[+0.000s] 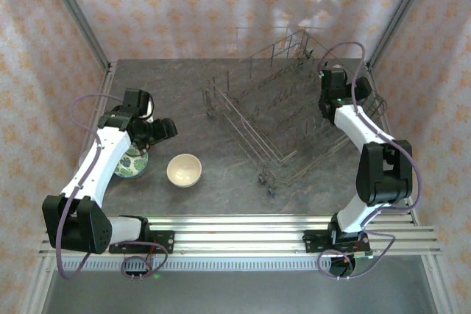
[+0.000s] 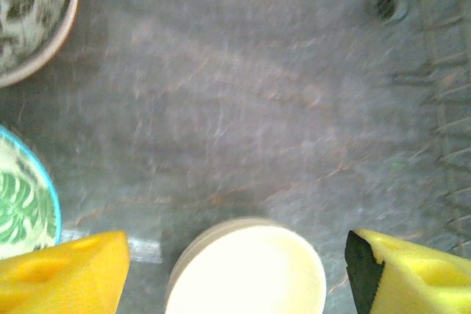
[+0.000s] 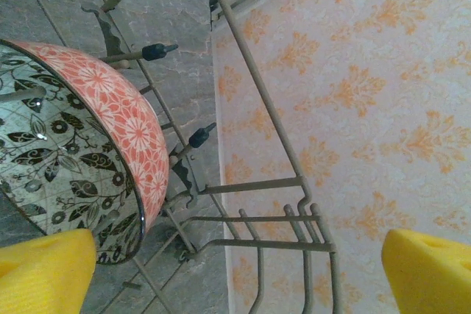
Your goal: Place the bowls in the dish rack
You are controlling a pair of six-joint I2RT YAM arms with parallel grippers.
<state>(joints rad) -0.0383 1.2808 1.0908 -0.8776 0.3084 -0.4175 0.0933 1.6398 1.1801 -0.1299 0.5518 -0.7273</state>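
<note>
Nearest your left wrist lens are the two yellow pads (image 2: 62, 273) of your left claw (image 2: 239, 259). They are spread wide and pinch nothing. A cream bowl (image 2: 246, 270) sits upright on the grey counter (image 2: 243, 108) between them, clear of both. Left of it is a green-leaf bowl (image 2: 22, 207) with a blue rim. Farther back is a dark-patterned bowl (image 2: 29, 12) with a tan rim. This view is blurry.

From above, your left claw (image 1: 163, 130) hangs just beyond the cream bowl (image 1: 184, 170), and your left arm (image 1: 99, 159) partly covers the green-leaf bowl (image 1: 132, 165). The wire dish rack (image 1: 287, 119) sits angled on the counter's right half, with a caster (image 1: 263, 179) at its near corner.

Your right claw (image 1: 329, 77) reaches into the rack's far right end. It is spread wide and grips nothing. On your right wrist view, a coral bowl (image 3: 125, 123) with black leaves inside stands on edge among the tines (image 3: 173, 141). It is right beside the pad at the picture's left, and you can't tell if they touch.
</note>
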